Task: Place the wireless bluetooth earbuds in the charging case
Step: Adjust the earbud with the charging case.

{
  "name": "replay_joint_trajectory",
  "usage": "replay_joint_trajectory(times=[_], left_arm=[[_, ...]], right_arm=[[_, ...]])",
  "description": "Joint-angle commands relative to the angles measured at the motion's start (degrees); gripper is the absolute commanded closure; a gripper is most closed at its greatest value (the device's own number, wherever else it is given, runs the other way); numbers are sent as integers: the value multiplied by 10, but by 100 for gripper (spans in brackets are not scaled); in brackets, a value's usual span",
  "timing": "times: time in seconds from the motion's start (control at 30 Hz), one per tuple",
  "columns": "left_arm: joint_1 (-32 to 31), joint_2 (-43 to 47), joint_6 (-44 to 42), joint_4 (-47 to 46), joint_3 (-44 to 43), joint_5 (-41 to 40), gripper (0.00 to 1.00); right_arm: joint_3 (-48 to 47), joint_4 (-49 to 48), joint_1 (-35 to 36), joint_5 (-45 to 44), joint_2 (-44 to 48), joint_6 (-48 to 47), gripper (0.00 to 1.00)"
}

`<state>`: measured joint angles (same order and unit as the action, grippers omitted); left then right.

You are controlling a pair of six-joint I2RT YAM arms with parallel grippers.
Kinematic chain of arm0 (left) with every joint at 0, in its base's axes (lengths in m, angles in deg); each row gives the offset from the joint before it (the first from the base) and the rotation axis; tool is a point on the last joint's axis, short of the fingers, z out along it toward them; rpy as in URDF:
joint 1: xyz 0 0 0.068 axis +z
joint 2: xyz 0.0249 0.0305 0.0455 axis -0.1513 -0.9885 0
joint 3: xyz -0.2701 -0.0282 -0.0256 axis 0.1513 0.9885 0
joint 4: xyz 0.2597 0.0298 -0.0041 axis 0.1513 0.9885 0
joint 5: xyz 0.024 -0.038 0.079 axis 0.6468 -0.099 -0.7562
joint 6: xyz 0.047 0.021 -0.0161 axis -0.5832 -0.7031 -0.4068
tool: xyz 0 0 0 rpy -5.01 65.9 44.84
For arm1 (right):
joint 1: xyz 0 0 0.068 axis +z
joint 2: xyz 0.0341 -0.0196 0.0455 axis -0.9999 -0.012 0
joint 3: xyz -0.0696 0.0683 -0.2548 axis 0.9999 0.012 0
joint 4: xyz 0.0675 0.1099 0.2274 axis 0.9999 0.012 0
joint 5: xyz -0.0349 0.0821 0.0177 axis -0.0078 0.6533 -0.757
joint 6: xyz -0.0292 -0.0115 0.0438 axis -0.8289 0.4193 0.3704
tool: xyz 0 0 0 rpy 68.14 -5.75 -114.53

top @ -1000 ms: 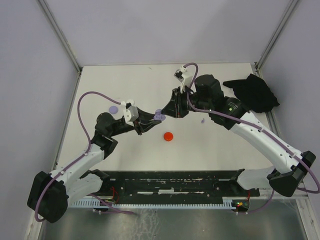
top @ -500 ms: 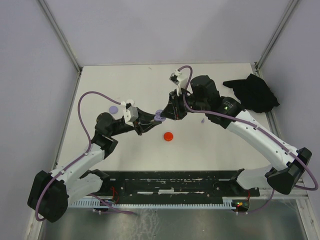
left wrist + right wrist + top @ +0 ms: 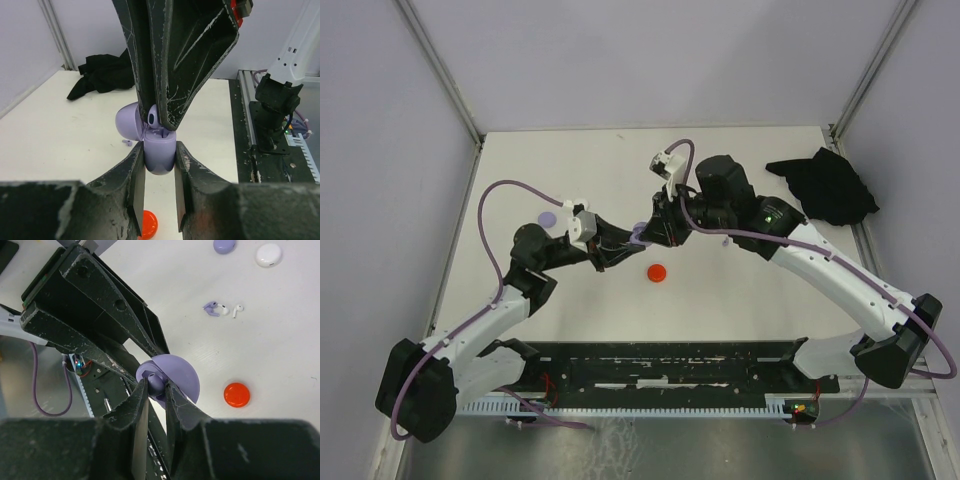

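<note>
Narrowly closed, right tool [image 3: 155,384], apparently pinching earbud [image 3: 153,115]

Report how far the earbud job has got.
Done: the left tool grips the lilac case upright, lid open. In hand: the right tool pinches a lilac earbud at the case's mouth, not visibly seated. Left: seat it; another lilac earbud and two white earbuds lie loose on the table.
</note>
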<state>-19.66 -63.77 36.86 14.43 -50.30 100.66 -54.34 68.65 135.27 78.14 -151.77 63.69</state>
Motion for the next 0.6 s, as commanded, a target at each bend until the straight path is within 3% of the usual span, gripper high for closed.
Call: replay_joint_trajectory(times=[0.0,0.33,0.57], left_arm=[[0,-4,30,-45,-27,19,97],[-1,-16,47,-59,-27,21,97],[0,-28,61,-81,-17,15,97]], right_arm=[[2,-14,12,43,1,-51,86],[-27,-6,12,51,-1,-86,67],[-36,-9,12,40,7,-86,61]])
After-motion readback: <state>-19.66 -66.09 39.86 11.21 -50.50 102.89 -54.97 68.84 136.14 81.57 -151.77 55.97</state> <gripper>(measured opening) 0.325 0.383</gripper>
